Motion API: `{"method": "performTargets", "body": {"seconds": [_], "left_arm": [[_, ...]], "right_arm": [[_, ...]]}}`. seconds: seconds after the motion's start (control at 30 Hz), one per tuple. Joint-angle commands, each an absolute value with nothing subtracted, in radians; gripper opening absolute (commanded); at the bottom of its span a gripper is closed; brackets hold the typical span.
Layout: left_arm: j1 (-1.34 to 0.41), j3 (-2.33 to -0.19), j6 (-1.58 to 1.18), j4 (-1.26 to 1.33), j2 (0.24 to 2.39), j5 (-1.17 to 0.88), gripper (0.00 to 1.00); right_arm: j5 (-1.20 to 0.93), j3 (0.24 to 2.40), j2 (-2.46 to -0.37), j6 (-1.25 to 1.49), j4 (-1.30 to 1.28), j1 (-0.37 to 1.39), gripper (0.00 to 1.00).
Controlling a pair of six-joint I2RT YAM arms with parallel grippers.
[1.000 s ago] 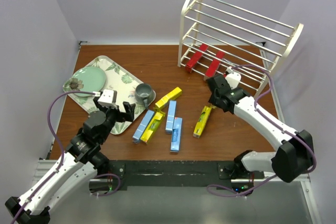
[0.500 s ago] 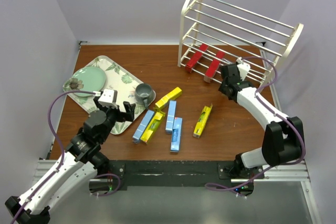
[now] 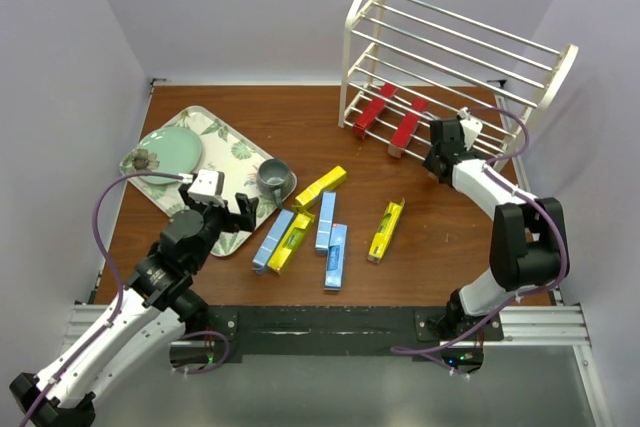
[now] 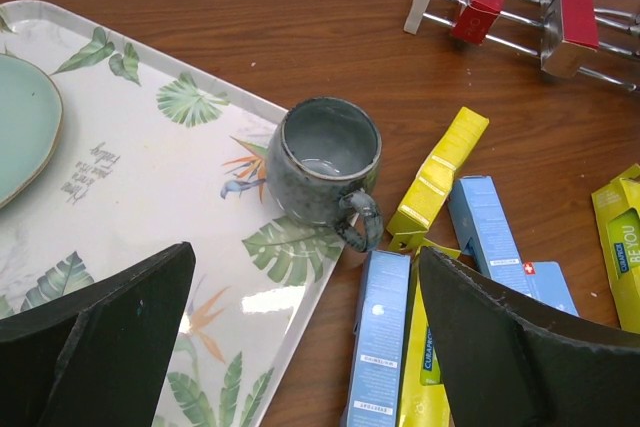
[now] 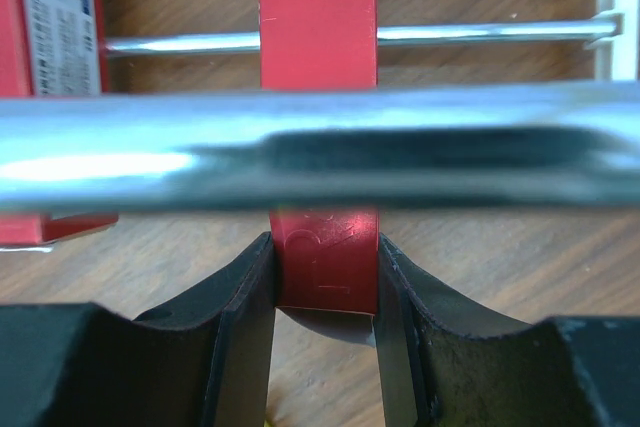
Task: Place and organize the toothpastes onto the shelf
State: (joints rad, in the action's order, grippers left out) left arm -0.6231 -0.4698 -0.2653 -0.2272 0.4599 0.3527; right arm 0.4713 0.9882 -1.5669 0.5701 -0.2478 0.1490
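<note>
We find the right gripper [image 5: 325, 259] closed narrowly on the near end of a red toothpaste [image 5: 318, 17]. Its long axis runs straight away from the fingers, across the shelf [image 5: 480, 35] rods. Its print begins "Warning". The left gripper [image 4: 305, 282] stands wide near the mug [image 4: 325, 157]. A yellow toothpaste [image 4: 625, 252] on the table reads "CURAPROX".

tabletop [image 3: 300, 117] wood grain, satin; shelf rods [image 5: 300, 147] shiny metal; red box [image 5: 318, 27] glossy card; mug [image 4: 325, 157] speckled glaze; tray [image 4: 150, 147] glossy.
</note>
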Motion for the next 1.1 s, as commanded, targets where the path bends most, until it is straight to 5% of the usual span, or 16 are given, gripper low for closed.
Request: {"method": "performTargets", "body": {"seconds": [0.0, 0.57, 1.07], "left_arm": [[-0.627, -0.517, -0.245, -0.219, 0.465, 0.37, 1.0], [-0.626, -0.519, -0.244, -0.221, 0.477, 0.368, 1.0], [-0.626, -0.523, -0.245, -0.225, 0.472, 0.364, 1.0]], "right_arm": [[0.469, 0.983, -1.583, 0.558, -0.161, 0.141, 0.36], [0.43, 0.996, -1.575, 0.557, -0.179, 0.13, 0.64], [0.428, 0.933, -1.542, 0.574, -0.206, 0.13, 0.62]]}}
